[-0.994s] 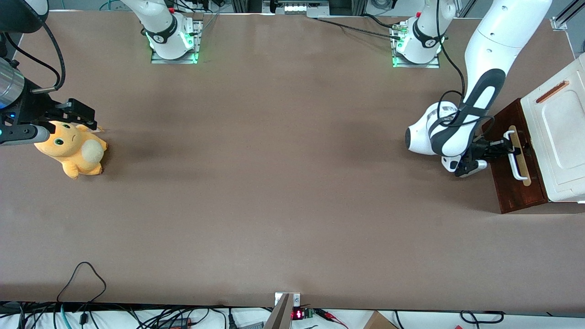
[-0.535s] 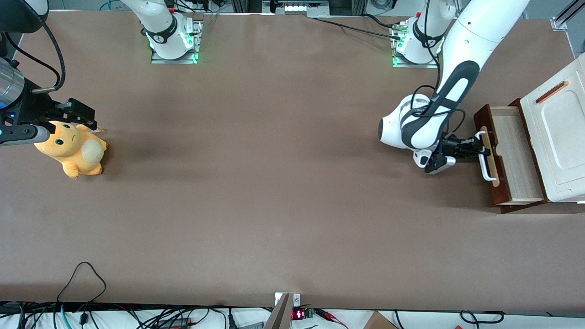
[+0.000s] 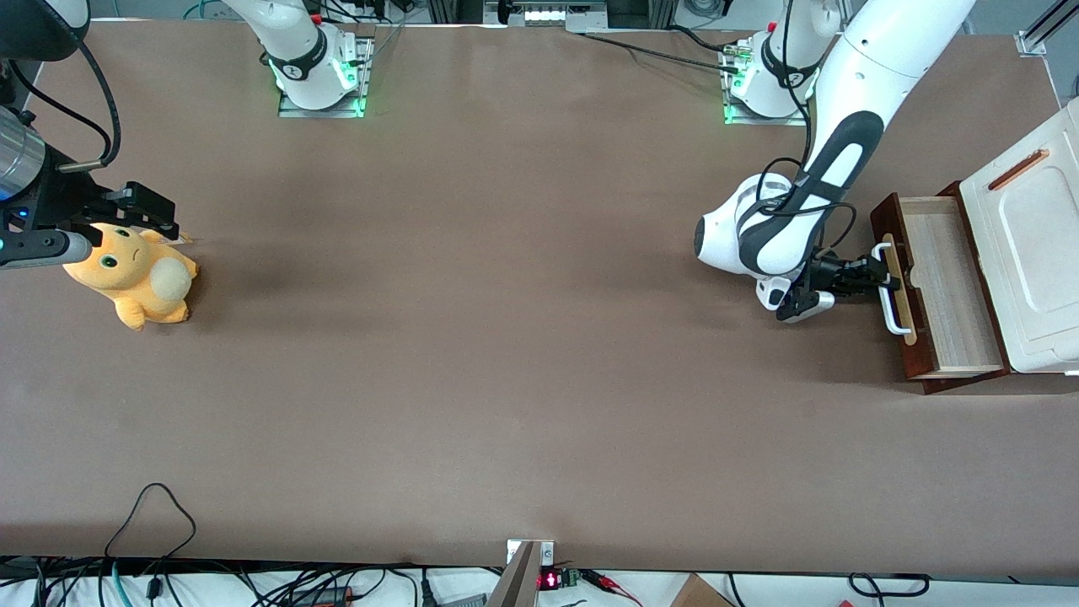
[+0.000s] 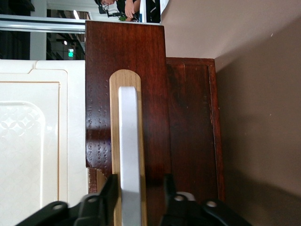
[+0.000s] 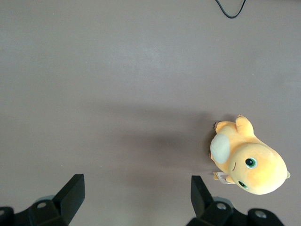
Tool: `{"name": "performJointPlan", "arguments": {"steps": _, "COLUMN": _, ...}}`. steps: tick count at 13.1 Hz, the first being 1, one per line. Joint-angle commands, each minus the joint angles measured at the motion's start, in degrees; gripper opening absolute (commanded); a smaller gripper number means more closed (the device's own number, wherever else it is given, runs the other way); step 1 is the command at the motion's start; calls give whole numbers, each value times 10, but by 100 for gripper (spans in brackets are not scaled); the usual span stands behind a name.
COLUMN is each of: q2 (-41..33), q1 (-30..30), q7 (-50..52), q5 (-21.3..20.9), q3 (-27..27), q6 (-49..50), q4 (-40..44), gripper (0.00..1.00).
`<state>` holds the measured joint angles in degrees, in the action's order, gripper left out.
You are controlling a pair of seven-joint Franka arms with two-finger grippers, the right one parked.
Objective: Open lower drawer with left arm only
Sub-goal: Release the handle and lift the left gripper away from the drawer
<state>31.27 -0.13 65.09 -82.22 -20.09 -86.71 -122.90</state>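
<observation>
The lower drawer (image 3: pixel 948 287) stands pulled out from under the cream-white cabinet top (image 3: pixel 1033 253), showing its light wood inside. Its dark red-brown front (image 3: pixel 892 228) carries a white bar handle (image 3: pixel 889 295) on a pale wood strip. The left arm's black gripper (image 3: pixel 877 274) is at the handle, in front of the drawer. In the left wrist view the gripper (image 4: pixel 139 181) straddles the handle (image 4: pixel 129 132) on the drawer front (image 4: pixel 150 70). One finger (image 4: pixel 112 188) lies against the bar. The other finger (image 4: pixel 168 186) stands apart from it, so the gripper is open.
An orange plush toy (image 3: pixel 135 274) lies toward the parked arm's end of the table; it also shows in the right wrist view (image 5: pixel 249 162). Both arm bases (image 3: pixel 763 84) stand at the table edge farthest from the front camera. Cables lie along the nearest edge.
The drawer has slid out from shut to open as the gripper drew the handle away from the cabinet. In the last half second it moved only slightly farther out.
</observation>
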Motion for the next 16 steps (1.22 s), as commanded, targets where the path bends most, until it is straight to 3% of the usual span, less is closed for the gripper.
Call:
{"name": "performJointPlan", "arguments": {"steps": 1, "q2": -35, "q1": 2, "q7": -36, "q5": 112, "q3": -22, "q6": -33, "q4": 61, "gripper": 100}}
{"name": "performJointPlan", "arguments": {"steps": 3, "q2": -68, "q1": 0, "q7": -122, "q5": 195, "q3": -30, "q6": -45, "q4": 108, "gripper": 100}}
{"name": "performJointPlan", "arguments": {"steps": 6, "q2": -134, "q1": 0, "q7": -264, "q5": 385, "q3": -25, "q6": -79, "q4": 196, "gripper": 100}}
{"name": "performJointPlan", "arguments": {"steps": 8, "q2": -175, "q1": -1, "q7": -312, "q5": 556, "q3": 11, "q6": -79, "q4": 257, "gripper": 100}}
{"name": "performJointPlan", "arguments": {"steps": 12, "q2": -250, "q1": -3, "q7": -512, "q5": 773, "q3": 112, "q6": -82, "q4": 285, "gripper": 100}}
{"name": "performJointPlan", "arguments": {"steps": 13, "q2": -266, "q1": -4, "q7": -562, "q5": 813, "q3": 137, "q6": -82, "q4": 284, "gripper": 100}}
{"name": "performJointPlan", "arguments": {"steps": 16, "q2": -286, "q1": -3, "q7": -610, "q5": 819, "q3": 148, "q6": -82, "q4": 282, "gripper": 100}}
